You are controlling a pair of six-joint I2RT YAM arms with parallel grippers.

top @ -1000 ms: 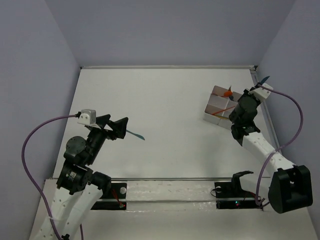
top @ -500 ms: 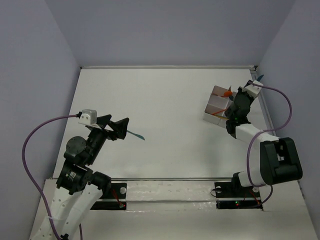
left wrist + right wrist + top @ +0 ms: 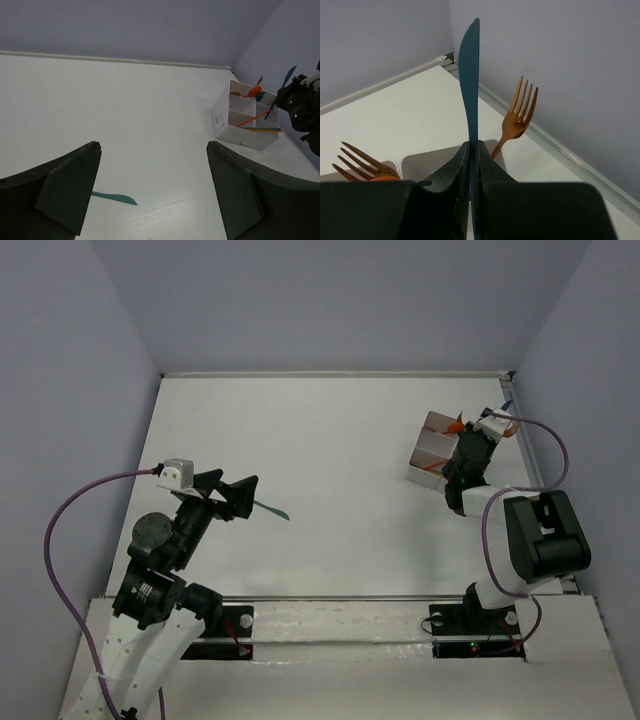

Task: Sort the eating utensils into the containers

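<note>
Already most of the sorting looked done. The white plastic box of four square compartments (image 3: 224,122) held an orange round-bowled plastic spoon (image 3: 252,91) and a slim orange plastic stick (image 3: 251,119) that leaned across a divider. The right wrist view also showed an upright orange plastic fork (image 3: 517,115) standing in a far cell and a tilted orange plastic fork (image 3: 362,160) at the left edge.

Two pieces appeared to be left. The right gripper (image 3: 474,165) was clamped tight on a dark teal serrated plastic knife (image 3: 469,75), blade pointing up between the pinched fingers, and hung over the right side of the box. Which cell lay beneath it could not be told. The left gripper (image 3: 152,167) had its jaws spread wide with nothing between them. Beneath it, just beside its left finger, a flat teal plastic utensil (image 3: 115,198) lay alone on the white table (image 3: 320,440), well apart from the box. One end was hidden, so its kind was unclear.

The utensils looked thin, stiff and slightly glossy, likely light and apt to slip or twist in a pinch. The knife tapered to a rounded tip with fine teeth along one edge, and each fork carried four narrow tines. The box had smooth, thin, straight walls, and the table was matte with a faint grain.
</note>
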